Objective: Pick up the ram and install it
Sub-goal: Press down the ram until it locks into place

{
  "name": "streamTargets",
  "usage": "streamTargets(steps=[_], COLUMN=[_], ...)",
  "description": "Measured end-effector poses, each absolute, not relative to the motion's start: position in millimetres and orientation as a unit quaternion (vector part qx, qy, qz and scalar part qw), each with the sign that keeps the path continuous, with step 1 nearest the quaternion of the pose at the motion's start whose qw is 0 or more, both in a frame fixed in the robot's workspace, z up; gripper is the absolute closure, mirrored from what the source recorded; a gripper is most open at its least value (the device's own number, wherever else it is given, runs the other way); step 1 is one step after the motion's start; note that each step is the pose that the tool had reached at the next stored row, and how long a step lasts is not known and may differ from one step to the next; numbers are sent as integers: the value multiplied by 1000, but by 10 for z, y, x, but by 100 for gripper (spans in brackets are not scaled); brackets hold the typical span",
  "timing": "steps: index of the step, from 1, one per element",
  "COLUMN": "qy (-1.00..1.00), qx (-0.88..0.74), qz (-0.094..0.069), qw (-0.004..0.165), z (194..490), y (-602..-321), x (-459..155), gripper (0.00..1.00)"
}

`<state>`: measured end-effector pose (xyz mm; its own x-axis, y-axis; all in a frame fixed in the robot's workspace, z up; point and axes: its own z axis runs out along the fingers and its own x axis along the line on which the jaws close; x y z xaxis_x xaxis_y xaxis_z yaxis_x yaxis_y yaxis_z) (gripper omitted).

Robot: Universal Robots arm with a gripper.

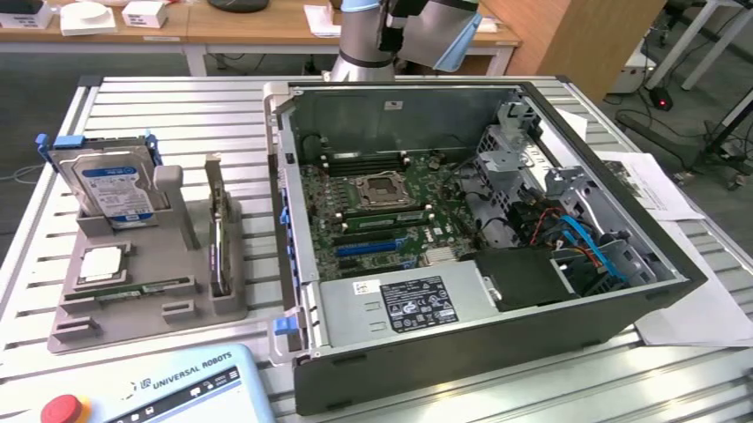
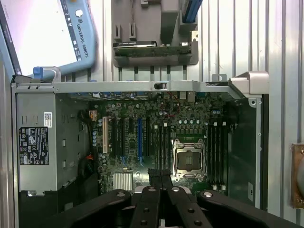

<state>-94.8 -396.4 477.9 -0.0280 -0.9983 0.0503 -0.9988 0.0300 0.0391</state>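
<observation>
"UNIVERSAL ROBOTS" with logo readable on teach pendant (image 1: 153, 388), at 7 o'clock in exterior view; same words run along pendant edge (image 2: 80, 33) in wrist view. Power supply label (image 1: 412, 304), hard drive label (image 1: 112, 189): print unreadable.

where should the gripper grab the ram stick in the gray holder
Take the ram by its top edge, coming straight down from above. It stands on edge in a slot of the gray holder, so only the upper edge and thin flat faces are free to pinch.
</observation>
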Motion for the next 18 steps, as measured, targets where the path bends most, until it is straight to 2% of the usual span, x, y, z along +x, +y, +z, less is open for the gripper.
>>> streamTargets(steps=[18], qy=[-717], qx=[696], qz=[3], qw=[32], z=[4778], y=[-3967], x=[-880], gripper=[89])
